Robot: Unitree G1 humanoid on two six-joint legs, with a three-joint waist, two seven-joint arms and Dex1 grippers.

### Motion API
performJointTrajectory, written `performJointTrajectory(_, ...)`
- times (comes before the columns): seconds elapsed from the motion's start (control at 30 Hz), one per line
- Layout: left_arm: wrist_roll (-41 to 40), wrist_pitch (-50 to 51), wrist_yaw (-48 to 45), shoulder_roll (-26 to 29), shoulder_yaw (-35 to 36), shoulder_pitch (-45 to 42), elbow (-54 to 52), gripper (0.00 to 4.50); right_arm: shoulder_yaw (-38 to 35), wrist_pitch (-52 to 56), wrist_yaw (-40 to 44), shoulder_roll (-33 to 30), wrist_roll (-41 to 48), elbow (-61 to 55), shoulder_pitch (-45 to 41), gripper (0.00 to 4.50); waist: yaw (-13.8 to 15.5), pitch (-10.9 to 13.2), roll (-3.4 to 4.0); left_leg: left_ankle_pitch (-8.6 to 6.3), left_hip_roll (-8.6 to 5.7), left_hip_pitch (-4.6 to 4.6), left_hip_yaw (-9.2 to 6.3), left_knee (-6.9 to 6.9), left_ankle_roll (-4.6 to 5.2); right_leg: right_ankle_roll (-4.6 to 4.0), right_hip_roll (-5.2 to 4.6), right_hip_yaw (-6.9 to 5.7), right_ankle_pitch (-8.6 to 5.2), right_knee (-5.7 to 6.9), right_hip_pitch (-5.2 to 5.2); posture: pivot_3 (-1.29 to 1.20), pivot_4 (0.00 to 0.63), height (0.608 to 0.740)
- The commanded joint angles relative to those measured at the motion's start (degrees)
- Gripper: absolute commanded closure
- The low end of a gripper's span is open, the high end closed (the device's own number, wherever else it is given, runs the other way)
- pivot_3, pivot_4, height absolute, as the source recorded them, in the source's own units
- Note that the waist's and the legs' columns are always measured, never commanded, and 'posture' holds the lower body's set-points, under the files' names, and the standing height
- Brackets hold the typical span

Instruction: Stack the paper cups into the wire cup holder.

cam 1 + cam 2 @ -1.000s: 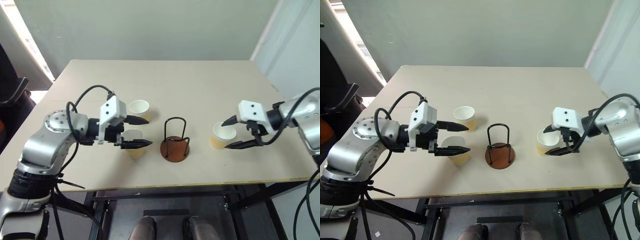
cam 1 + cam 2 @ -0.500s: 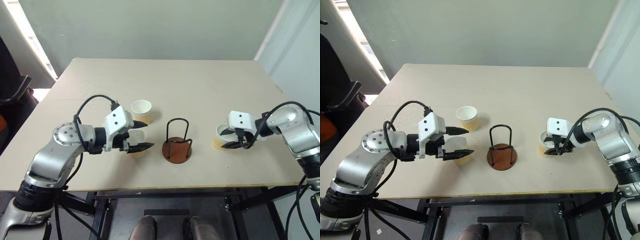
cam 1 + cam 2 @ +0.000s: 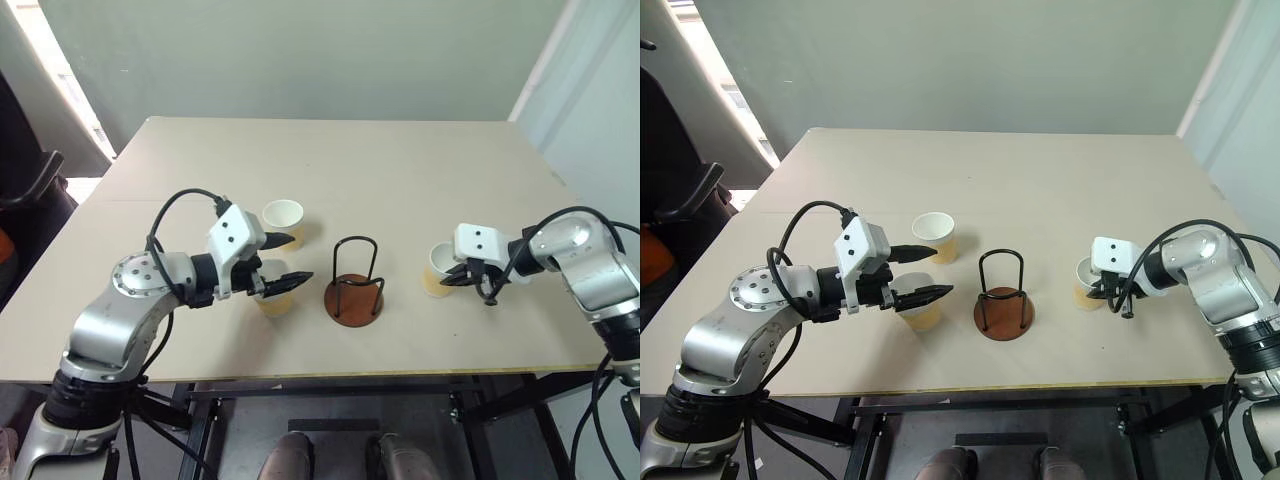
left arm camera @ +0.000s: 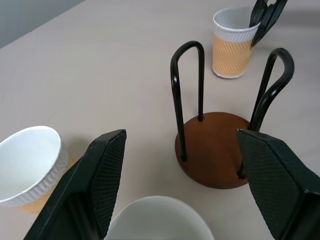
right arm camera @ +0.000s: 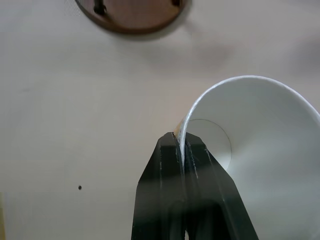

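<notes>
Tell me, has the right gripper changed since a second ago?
Yes. The right gripper has shut: it stood open around the right-hand cup, and now it pinches that cup's rim, which stands as before beside the wire cup holder.

Three paper cups, one wire cup holder

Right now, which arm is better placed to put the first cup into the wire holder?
Probably the right. Its fingers are shut on the rim of the right-hand paper cup, beside the wire cup holder. The left gripper is open above another cup, not gripping it.
</notes>
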Motion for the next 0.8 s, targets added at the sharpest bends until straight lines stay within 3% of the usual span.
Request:
performJointTrajectory(0.03,0.27,-1.44,-1.72,2.53,2.04,-0.13,0.39,0.73,-7.65,1.61,1.86,-0.05,7.08,-5.39,-8.66,4.49,-0.23,0.03,0.04,0.01,-0.01,-0.02,0.01,-0.01,-0.01,-0.02,0.0,0.0,-0.01,0.01,-0.03,0.0,0.15,0.74)
performJointTrajectory(0.27,1.13,-1.96,-2.28,3.05,1.27,-0.61,1.52,0.73,-7.32,7.22,0.41,10.3,16.58,-12.51,-18.14,4.49,-0.5,-0.05,-0.08,-0.03,0.17,0.21,-0.05,-0.1,-0.06,-0.38,0.25,0.03,-0.3,0.01,0.07,0.0,0.15,0.74)
performJointTrajectory(0.8,-0.77,-0.26,-2.39,4.76,4.64,2.66,-1.89,0.73,2.2,1.8,0.57,10.84,9.92,-12.05,-14.16,4.49,0.17,-0.05,-0.08,-0.16,0.14,0.11,-0.14,-0.07,-0.17,-0.46,0.24,0.02,-0.35,0.07,-0.02,0.0,0.15,0.74)
